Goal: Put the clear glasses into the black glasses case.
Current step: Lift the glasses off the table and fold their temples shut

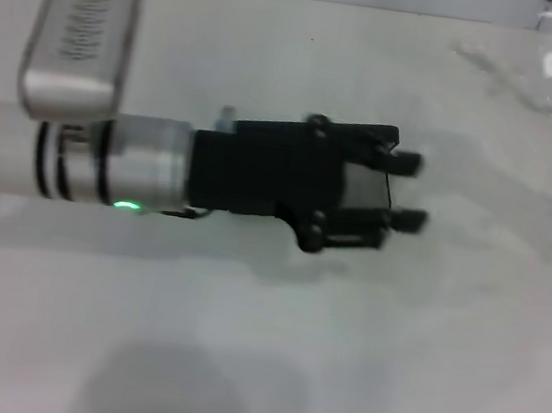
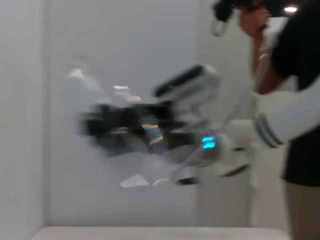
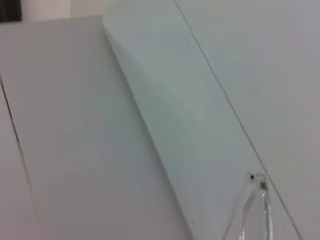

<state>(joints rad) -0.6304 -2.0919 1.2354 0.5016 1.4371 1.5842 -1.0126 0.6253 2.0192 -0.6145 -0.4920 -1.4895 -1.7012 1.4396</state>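
White table [image 1: 238,353] with one arm stretched across it, the glasses off at the other arm.
The left gripper [image 1: 409,192] is held well up over the middle of the table. Its two fingers are spread apart with nothing between them, likely on the way to take the glasses from the other arm. The right wrist view looks up at pale walls [image 3: 75,130], with only a clear temple tip of the glasses [image 3: 256,181] poking into view. This suggests the right arm is carrying the glasses close to its wrist, well apart from the left jaws. The left wrist view shows the right gripper [image 2: 95,127] raised and blurred, so its grip cannot be told. A person [image 2: 300,75] stands behind it. A dark-edged case can be partly made out beneath the left gripper.
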